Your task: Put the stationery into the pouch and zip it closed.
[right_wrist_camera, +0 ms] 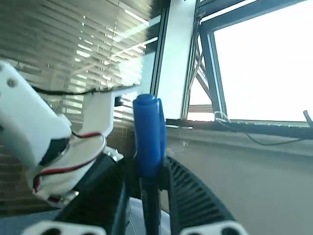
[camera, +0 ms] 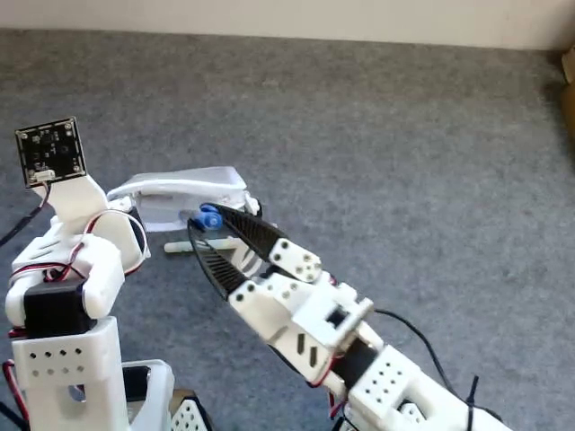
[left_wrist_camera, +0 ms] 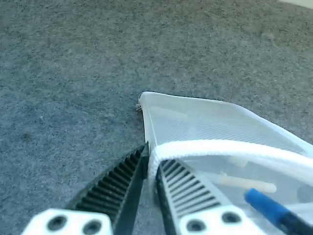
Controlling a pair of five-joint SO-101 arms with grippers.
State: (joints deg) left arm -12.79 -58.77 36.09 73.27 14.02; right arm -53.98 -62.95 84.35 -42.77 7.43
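The white mesh pouch (camera: 180, 193) lies on the grey carpet (camera: 404, 135), its mouth facing the two arms. The left end effector (left_wrist_camera: 150, 156) is pressed together on the pouch's corded rim (left_wrist_camera: 220, 147), holding that edge up. The right end effector (camera: 198, 220) pinches a blue pen (camera: 208, 218) at the opening, its capped end poking past the jaws. A pale stick (left_wrist_camera: 244, 183) seems to lie inside, though it is hard to tell through the mesh. A bare camera board (camera: 51, 150) sits atop the left arm.
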